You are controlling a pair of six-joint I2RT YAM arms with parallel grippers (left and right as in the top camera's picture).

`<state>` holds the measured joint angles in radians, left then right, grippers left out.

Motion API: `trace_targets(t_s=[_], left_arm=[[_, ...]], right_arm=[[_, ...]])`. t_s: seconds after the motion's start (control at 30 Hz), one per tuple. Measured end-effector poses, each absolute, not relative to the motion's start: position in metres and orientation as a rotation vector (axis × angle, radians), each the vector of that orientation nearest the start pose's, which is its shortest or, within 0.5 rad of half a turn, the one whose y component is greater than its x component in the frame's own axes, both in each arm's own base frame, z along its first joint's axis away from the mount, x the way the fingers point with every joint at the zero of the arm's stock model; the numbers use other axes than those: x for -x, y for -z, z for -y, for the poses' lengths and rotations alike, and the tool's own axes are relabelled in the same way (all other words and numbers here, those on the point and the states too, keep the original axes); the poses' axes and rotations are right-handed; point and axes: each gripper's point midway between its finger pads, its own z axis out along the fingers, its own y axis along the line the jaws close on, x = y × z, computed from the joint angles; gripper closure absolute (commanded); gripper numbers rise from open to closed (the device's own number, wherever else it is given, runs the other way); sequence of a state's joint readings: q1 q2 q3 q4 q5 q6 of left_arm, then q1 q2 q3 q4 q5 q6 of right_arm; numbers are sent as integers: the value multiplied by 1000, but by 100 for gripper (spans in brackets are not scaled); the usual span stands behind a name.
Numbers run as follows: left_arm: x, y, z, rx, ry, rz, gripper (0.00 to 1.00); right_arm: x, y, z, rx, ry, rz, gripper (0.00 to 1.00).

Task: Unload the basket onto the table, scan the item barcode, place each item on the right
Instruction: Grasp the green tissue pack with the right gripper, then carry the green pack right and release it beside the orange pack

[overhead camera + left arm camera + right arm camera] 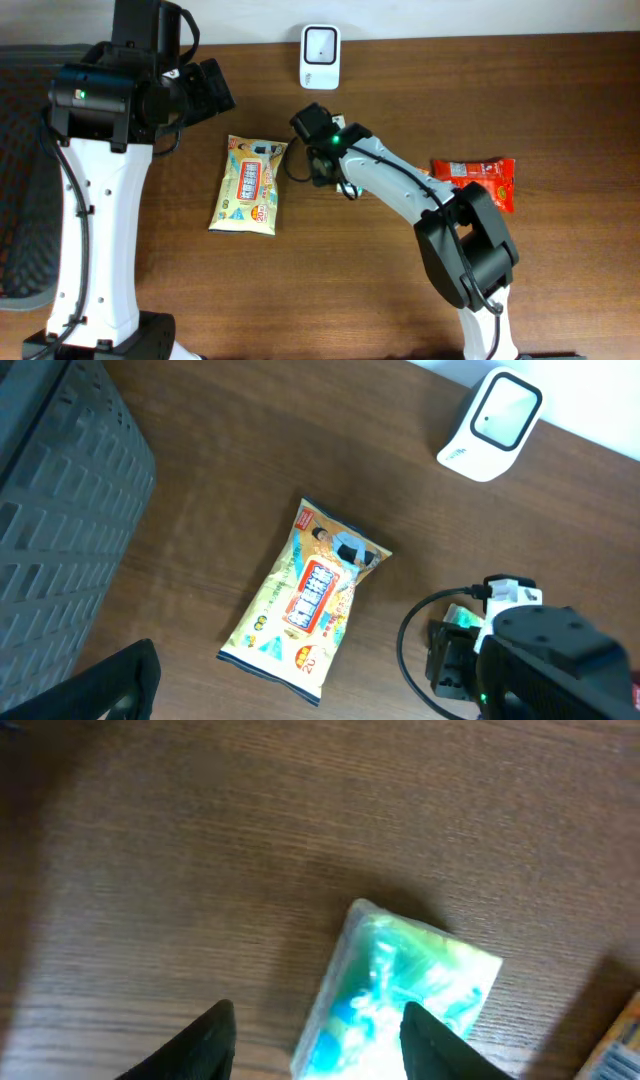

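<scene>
The right claw [320, 1045] hangs low over the wooden counter [150, 840], its fingers [215, 1040] parted to a middling width and gripping nothing. A small green-and-blue packet [400, 985] lies flat on the counter directly under it. It sits in the gap close to one finger, with bare wood between it and the other. Its print is too blurred to read. Just beside this claw, on the side toward the left arm, lies a yellow pouch [250, 184] whose red lettering is too small to make out. The white scanner [320, 55] stands beyond the claw, near the counter's far edge. A red bag [476, 180] lies back along the arm, well apart from the claw. The left claw [222, 92] hovers wide and empty, near the pouch.
</scene>
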<state>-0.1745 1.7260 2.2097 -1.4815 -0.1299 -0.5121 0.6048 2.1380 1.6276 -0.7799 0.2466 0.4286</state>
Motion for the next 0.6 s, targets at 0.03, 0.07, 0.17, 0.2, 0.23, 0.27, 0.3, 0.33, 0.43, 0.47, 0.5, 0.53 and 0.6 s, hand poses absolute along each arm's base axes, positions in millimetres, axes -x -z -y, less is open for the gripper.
trace_targets(t_s=[0.03, 0.07, 0.17, 0.2, 0.23, 0.27, 0.3, 0.33, 0.43, 0.47, 0.5, 0.53, 0.6], left_arm=[[-380, -336, 44, 478, 97, -2514, 1], [-380, -336, 44, 478, 97, -2514, 1], [-380, -336, 44, 478, 97, -2514, 1], [-380, -336, 44, 478, 97, -2514, 1], [-380, -336, 44, 478, 97, -2514, 1], [-380, -336, 44, 478, 97, -2514, 1], [-380, -336, 44, 478, 97, -2514, 1], [-380, -336, 44, 478, 97, -2514, 1], [-380, -336, 44, 478, 97, -2513, 1], [-380, -336, 44, 478, 97, -2513, 1], [-380, -336, 44, 478, 97, -2514, 1], [-380, -336, 44, 478, 97, -2513, 1], [-380, -336, 44, 478, 97, -2513, 1]], right_arm=[[-412, -37, -232, 182, 116, -2768, 51], [-413, -35, -231, 165, 120, -2758, 51], [-409, -16, -225, 136, 139, -2758, 64], [-409, -16, -224, 133, 145, -2754, 76], [-410, -16, -223, 127, 155, -2750, 91], [-410, -16, -222, 127, 158, -2748, 96], [-409, -16, -222, 125, 161, -2750, 96], [-407, -17, -219, 127, 173, -2768, 96], [-403, -20, -213, 100, 108, -2847, 96], [-402, -20, -216, 118, 6, -2891, 96], [-403, -29, -229, 169, -222, -2932, 96], [-403, -36, -236, 191, -372, -2940, 96], [-402, -68, -248, 280, -839, -2895, 96]])
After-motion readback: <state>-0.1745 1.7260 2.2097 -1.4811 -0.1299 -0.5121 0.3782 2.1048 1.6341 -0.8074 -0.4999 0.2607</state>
